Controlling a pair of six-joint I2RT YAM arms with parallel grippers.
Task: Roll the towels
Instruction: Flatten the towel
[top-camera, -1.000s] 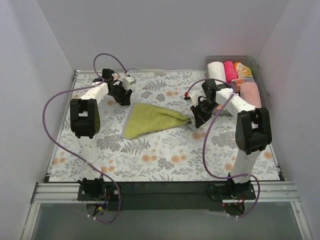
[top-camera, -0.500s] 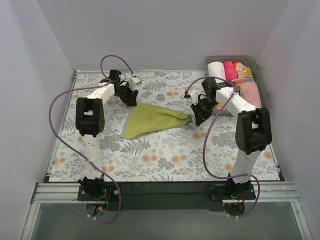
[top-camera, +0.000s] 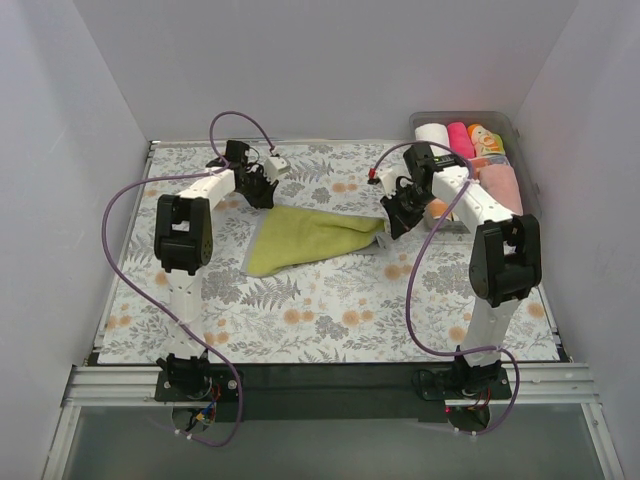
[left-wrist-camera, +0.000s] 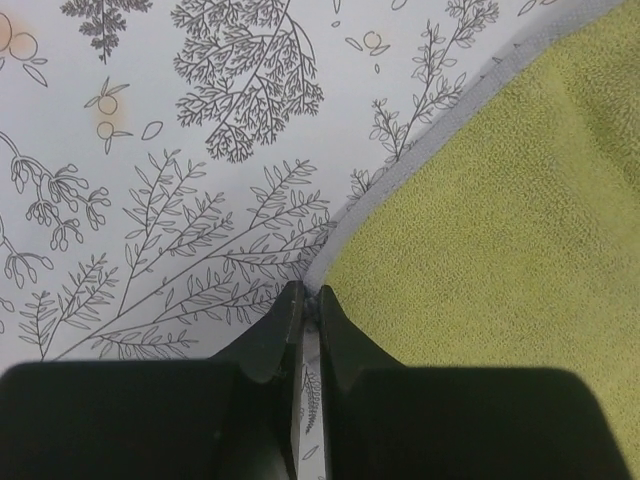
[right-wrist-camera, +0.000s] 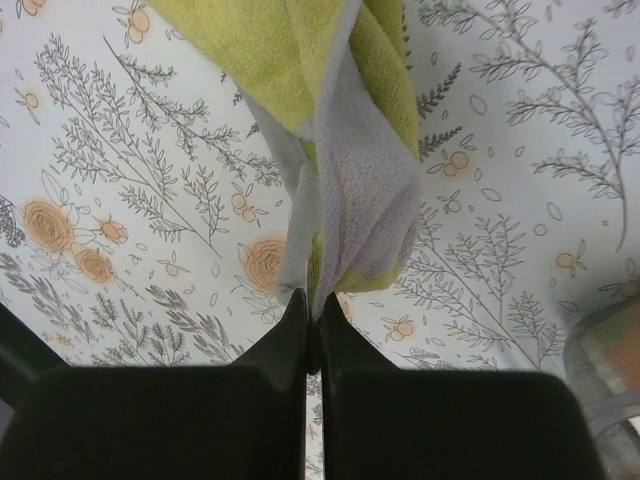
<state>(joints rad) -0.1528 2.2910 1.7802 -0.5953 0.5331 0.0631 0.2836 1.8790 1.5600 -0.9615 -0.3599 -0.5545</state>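
Here, L gripper (left-wrist-camera: 308, 300) sits at the far-left corner of the yellow-green towel (top-camera: 305, 238), fingers pressed together on the tip of its grey hem (left-wrist-camera: 400, 175), low on the floral table covering (top-camera: 330, 300). That's prob. to hold the corner so the cloth can be pulled flat. It's a thin bite, just the tip, and could slip.

The towel lies as a lopsided wedge: near-left end wide and flat, right end bunched.

R gripper (right-wrist-camera: 312, 305) is at the towel's right end, fingers clamped shut on a twisted wad of hem + terry that looks raised off the covering. It's likely held up so both arms can stretch & square it before rolling. No roll started yet.

Right of & beyond the towel, a clear plastic bin (top-camera: 512, 128) holds a white roll (top-camera: 432, 140), a pink roll (top-camera: 461, 142) & others, done ones I'd guess.
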